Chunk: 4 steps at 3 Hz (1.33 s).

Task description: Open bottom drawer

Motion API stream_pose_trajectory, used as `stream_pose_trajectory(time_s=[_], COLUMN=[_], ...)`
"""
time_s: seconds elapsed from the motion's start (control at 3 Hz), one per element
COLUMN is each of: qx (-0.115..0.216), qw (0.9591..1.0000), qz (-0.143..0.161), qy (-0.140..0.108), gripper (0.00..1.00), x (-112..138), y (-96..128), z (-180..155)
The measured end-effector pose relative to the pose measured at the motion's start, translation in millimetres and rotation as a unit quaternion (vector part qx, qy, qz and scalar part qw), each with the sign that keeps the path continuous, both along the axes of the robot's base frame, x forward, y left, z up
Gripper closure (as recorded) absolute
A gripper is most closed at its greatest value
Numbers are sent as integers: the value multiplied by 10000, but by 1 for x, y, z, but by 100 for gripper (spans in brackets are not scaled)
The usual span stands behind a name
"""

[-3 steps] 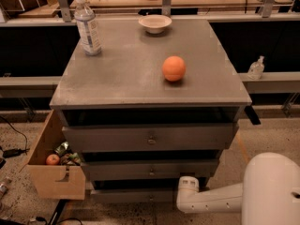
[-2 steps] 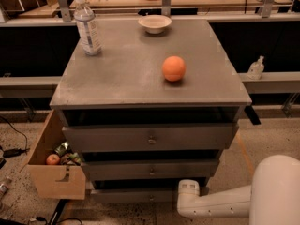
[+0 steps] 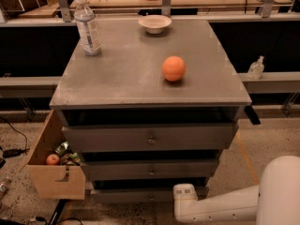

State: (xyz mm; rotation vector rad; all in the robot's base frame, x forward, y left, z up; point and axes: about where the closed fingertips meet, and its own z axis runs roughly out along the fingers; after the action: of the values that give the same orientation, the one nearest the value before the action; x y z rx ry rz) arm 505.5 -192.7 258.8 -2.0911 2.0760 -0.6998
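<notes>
**A:** Since 1 second ago the arm's white end (image 3: 184, 193) has slid a little left along the cabinet's bottom front edge. Nothing on the cabinet top has shifted.

**B:** And the gripper?

**A:** It doesn't show. It seems to lie past that white end, below the view's lower edge, so I cannot tell whether it is open or closed.

**B:** Where is the target?

**A:** The bottom drawer (image 3: 126, 195) is the lowest of 3 grey fronts, at the cabinet's foot under the middle drawer (image 3: 117, 169). It looks shut. Its knob (image 3: 151, 197) sits at the centre of the front, just left of the arm's end.

**B:** So how should it go?

**A:** I'd judge this is the reach for the knob. Come in level with that lowest knob, not the 1 above it, and close squarely around it. Then pull straight out from the cabinet's front. A slanted pull could slip off so small a knob.
</notes>
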Motion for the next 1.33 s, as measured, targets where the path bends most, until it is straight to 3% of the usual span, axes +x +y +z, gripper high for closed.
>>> stream_pose_trajectory(time_s=[0.67, 1.33], qx=[233, 880], qw=[9981, 9905], qz=[263, 617], qy=[-510, -852], gripper=[100, 100], x=[34, 69], y=[-21, -34], z=[-3, -21])
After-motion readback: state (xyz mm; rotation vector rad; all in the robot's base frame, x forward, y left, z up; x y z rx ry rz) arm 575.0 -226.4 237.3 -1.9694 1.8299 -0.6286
